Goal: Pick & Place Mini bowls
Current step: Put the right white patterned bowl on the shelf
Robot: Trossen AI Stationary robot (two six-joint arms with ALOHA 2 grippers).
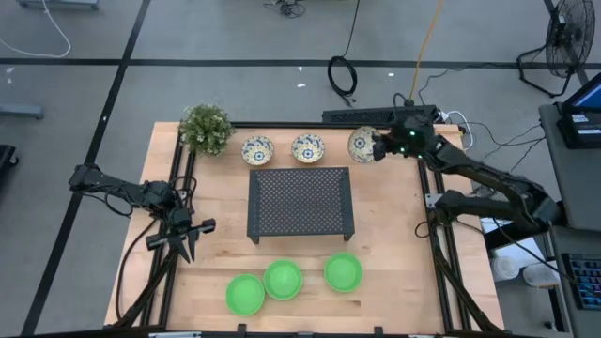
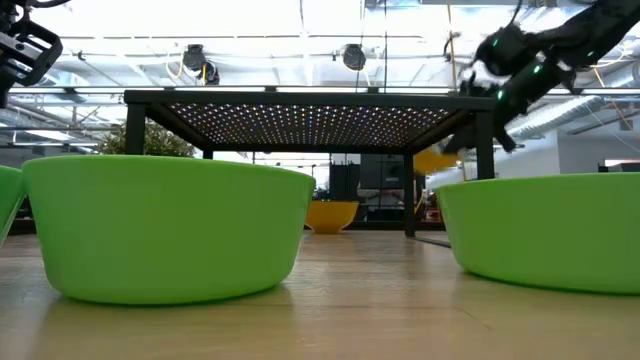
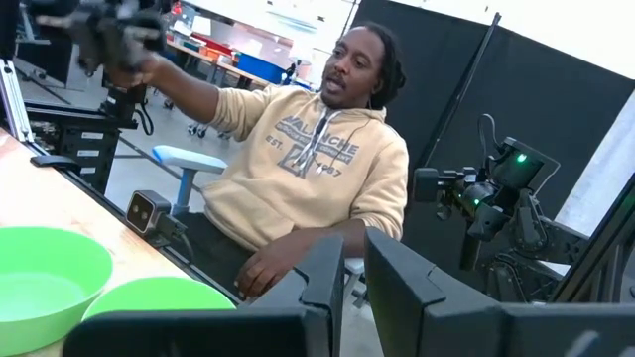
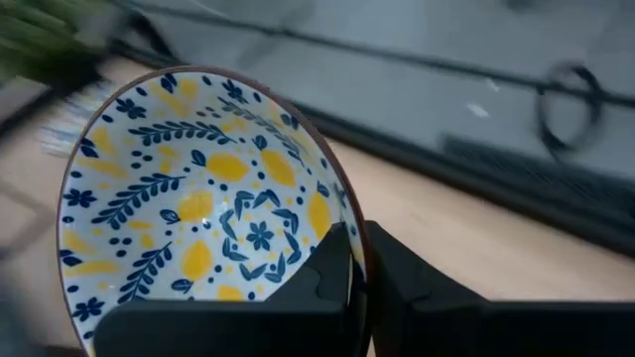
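The rim of the rightmost patterned mini bowl [image 4: 203, 193] is clamped by the right gripper [image 1: 378, 147] at the table's [image 1: 394, 244] far edge. The two other patterned bowls [image 1: 283, 148] are lined up beside it. The left gripper [image 1: 192, 230] is held slightly open, nothing grasped, with the green bowls [image 1: 293, 279] off to its side.

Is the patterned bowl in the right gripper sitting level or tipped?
Tipped. The right gripper is shut on the rim of the patterned bowl, and the high view shows that bowl tilted, its inside facing mostly up.
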